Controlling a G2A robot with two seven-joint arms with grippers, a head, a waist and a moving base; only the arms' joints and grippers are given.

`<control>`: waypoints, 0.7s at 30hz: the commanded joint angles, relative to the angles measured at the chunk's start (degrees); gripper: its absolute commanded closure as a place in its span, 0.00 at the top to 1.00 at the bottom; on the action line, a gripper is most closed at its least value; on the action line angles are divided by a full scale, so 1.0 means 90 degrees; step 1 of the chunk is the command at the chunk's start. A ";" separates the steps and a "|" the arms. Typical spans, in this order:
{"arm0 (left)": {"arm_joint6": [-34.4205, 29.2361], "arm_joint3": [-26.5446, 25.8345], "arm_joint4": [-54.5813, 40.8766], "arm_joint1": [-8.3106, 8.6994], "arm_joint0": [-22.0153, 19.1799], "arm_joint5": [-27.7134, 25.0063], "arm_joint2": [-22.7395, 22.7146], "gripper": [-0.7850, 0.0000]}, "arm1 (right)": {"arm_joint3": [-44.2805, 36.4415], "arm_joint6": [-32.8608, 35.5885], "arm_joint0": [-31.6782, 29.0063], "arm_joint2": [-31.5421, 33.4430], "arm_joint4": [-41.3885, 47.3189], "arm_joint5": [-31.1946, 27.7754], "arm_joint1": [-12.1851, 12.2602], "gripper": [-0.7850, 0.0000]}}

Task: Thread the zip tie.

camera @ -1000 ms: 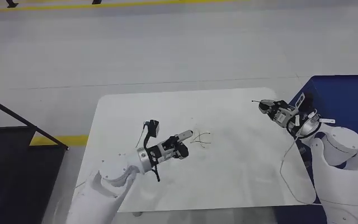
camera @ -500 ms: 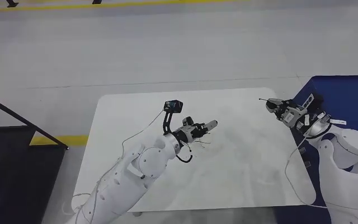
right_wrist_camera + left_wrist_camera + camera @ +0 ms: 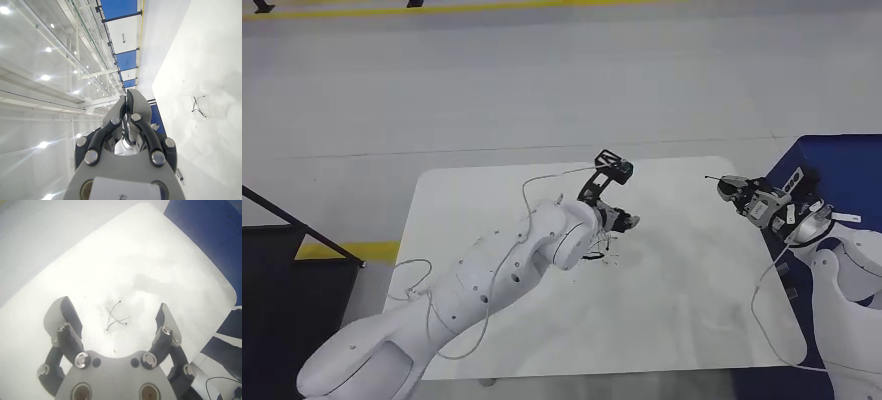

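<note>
Zip ties point(image 3: 111, 313) lie crossed beneath our wide-spread left gripper point(image 3: 114, 301); well right of them, our right gripper point(image 3: 723, 186) pinches a barely visible tie point(image 3: 708, 179).

White, rounded arms point(image 3: 504, 272) carry thin cables point(image 3: 538, 181); the left pincer point(image 3: 113, 304) is grey, with black links point(image 3: 72, 339) and silver screws point(image 3: 81, 360).

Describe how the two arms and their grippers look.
Both arms are white rounded shells with thin cables looped alongside: left arm, right arm. The left gripper and right gripper each have a grey base plate, black links with silver screws, and pale grey fingers with dark pads.
</note>
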 commanded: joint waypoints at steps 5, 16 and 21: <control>-0.0109 0.0329 -0.0188 -0.0089 -0.0127 -0.0209 0.0057 0.00 | 0.0000 0.0000 0.0000 0.0000 0.0000 0.0000 0.0000 0.00; -0.0101 0.0336 -0.0136 -0.0088 -0.0113 -0.0216 0.0076 0.00 | 0.0000 0.0000 0.0000 0.0000 0.0000 0.0000 0.0000 0.00; -0.0424 0.0809 -0.0095 -0.0236 -0.0108 -0.0632 0.0244 0.00 | 0.0000 0.0000 0.0000 0.0000 0.0000 0.0000 0.0000 0.00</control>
